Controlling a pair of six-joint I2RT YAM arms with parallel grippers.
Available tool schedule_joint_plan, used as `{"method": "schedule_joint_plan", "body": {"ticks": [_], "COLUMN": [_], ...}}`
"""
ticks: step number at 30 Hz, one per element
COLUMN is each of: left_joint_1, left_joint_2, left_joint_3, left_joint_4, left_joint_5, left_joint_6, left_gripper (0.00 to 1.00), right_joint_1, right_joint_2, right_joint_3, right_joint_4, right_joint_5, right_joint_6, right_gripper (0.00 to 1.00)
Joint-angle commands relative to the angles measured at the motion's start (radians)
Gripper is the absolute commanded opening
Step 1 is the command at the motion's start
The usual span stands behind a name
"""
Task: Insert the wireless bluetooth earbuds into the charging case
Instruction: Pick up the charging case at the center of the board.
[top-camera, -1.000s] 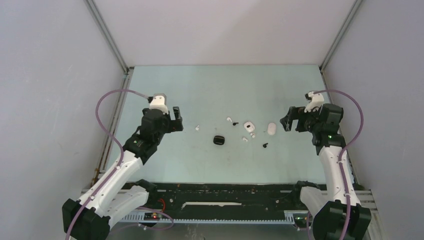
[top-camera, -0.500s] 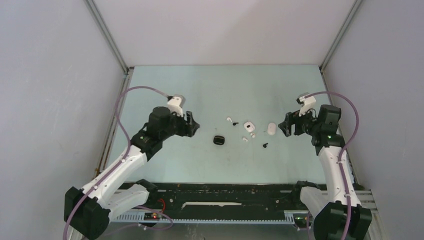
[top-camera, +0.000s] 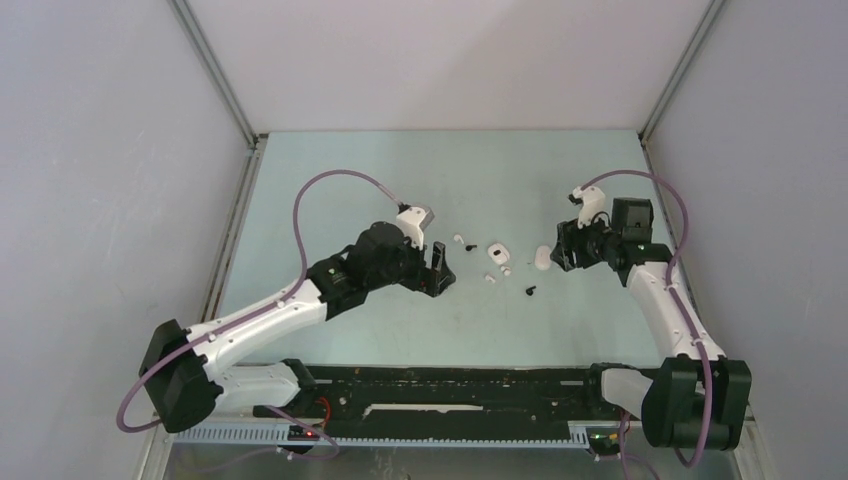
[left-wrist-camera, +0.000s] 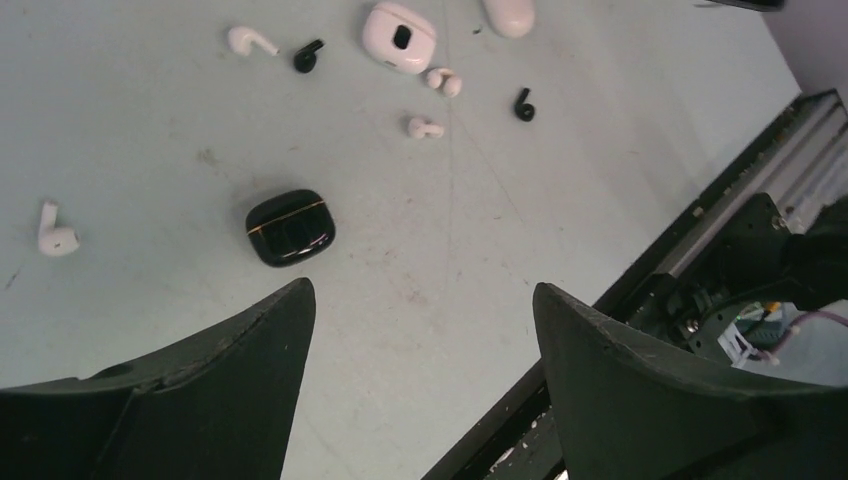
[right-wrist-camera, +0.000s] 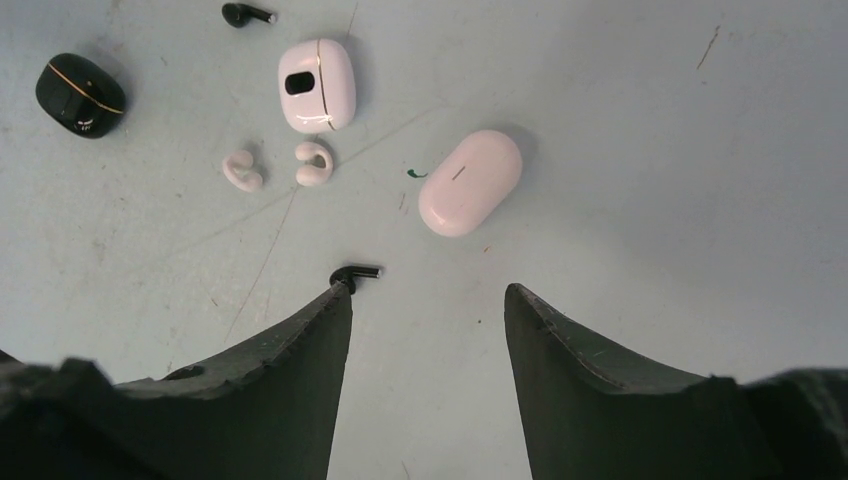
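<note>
Pale green tabletop (top-camera: 330, 170): all the task things sit in a loose cluster mid-tabletop, a bit toward the right edge, and nothing is held yet. Left fingers (left-wrist-camera: 420, 300) are spread wide and empty, hovering right above the glossy black charging case with the gold seam (left-wrist-camera: 290, 227). Right fingers (right-wrist-camera: 428, 295) are also spread and empty, with the smooth white oval case (right-wrist-camera: 470, 182) just beyond them. The white rounded-square case with the dark window (right-wrist-camera: 317, 85) lies further toward the left edge. All three cases look shut, so I reckon lids come first. Pin one case flat across its short sides with one arm, then lift the lid with the other. Descend square and slow, as glossy shells will likely skate. Match colours: the tiny black stemmed earbud (right-wrist-camera: 356, 273) at the right's left fingertip and the second black bud (left-wrist-camera: 308, 55) look right for the black case. The two white hook-shaped buds (right-wrist-camera: 243, 171) lie beside the windowed case, the white stemmed buds (left-wrist-camera: 251, 41) toward the left edge. Pinch buds by the body. Versus a second ago: the left arm swung in from the left edge to the cluster, the right crept toward the oval case, and the objects are unmoved.
</note>
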Motion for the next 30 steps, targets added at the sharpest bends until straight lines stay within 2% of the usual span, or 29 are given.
{"method": "schedule_joint_plan", "body": {"ticks": [1,9,13,16,21,27,30], "left_joint_1": [-0.008,-0.016,-0.018,-0.019,-0.025,-0.025,-0.019], "left_joint_2": [0.007,0.141,0.183,0.253,0.400,0.496,0.518], "left_joint_3": [-0.029,0.069,0.065,0.101,0.230,0.276,0.273], "left_joint_4": [0.037,-0.115,-0.097,-0.127,-0.228,-0.233,-0.228], "left_joint_5": [-0.120,-0.234,-0.231,-0.288,-0.330,-0.315,-0.321], "left_joint_6": [-0.095,-0.030,-0.020,-0.022,-0.022,-0.031,-0.060], "left_gripper": [0.86,0.84,0.84,0.83,0.82,0.84,0.88], "right_joint_1": [0.019,0.081,0.142,0.165,0.168,0.158,0.130], "right_joint_2": [0.012,-0.005,0.001,0.019,0.027,0.025,0.015], "right_joint_3": [0.042,0.040,0.040,0.041,0.040,0.039,0.034], "right_joint_4": [-0.021,-0.041,-0.038,-0.038,-0.055,-0.070,-0.076], "right_joint_5": [-0.012,-0.092,-0.108,-0.103,-0.107,-0.126,-0.153], "right_joint_6": [-0.031,-0.071,-0.085,-0.097,-0.109,-0.123,-0.126], "right_gripper": [0.60,0.59,0.59,0.60,0.61,0.63,0.64]}}
